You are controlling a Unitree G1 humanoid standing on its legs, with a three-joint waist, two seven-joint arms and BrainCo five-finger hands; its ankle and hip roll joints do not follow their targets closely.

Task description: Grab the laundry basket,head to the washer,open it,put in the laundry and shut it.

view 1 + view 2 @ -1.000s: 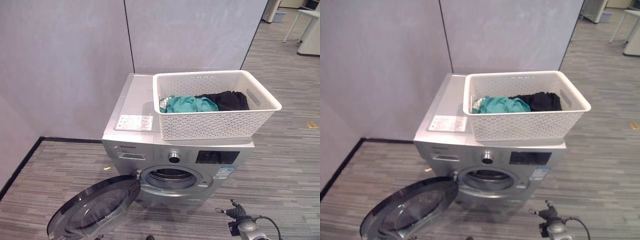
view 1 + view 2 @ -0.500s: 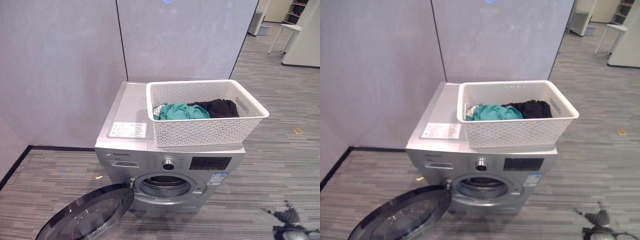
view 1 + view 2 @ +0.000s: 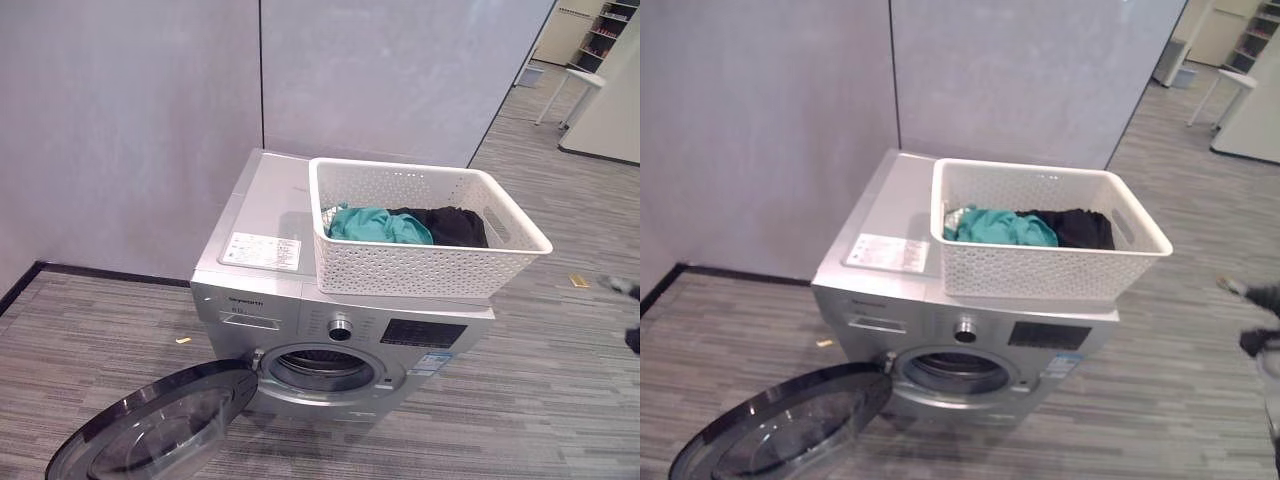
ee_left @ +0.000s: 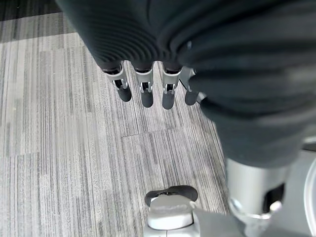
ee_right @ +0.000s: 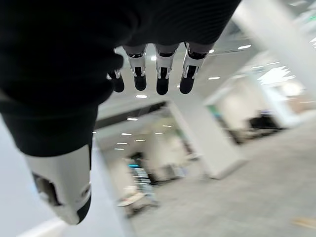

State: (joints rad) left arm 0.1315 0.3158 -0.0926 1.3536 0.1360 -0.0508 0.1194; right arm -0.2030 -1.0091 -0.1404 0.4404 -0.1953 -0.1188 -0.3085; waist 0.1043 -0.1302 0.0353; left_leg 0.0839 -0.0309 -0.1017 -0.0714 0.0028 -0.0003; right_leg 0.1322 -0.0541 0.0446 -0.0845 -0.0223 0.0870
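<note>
At the lower left of the head views the round washer door (image 3: pixel 150 430) stands swung open, low over the floor. Right of it, in the lower middle, is the open drum mouth (image 3: pixel 322 369) of the silver washer (image 3: pixel 265 290). On the washer's top, toward its right side, rests the white laundry basket (image 3: pixel 425 265), and inside it lie a teal garment (image 3: pixel 378 225) and, just to the right of it, a black garment (image 3: pixel 452 226). At the right edge of the right eye view the right robot hand (image 3: pixel 1262 298) shows as a blurred dark shape, held up in the air and well apart from the basket. In its own wrist view its fingers (image 5: pixel 162 74) hang straight and hold nothing. The left robot hand (image 4: pixel 148 69) points down at the floor with its fingers straight as well, and it is empty.

I judge that the basket has been brought and the door is opened, so the step in hand is loading the laundry. The next move calls for a robot hand to reach into the basket from above, close on a garment, and carry it down and to the left into the drum; the door must stay clear of the arm.

The floor (image 3: pixel 560 380) is grey striped carpet. Plain grey partition walls (image 3: pixel 130 120) stand behind the washer, and at the upper right the room opens toward a white table (image 3: pixel 590 85).
</note>
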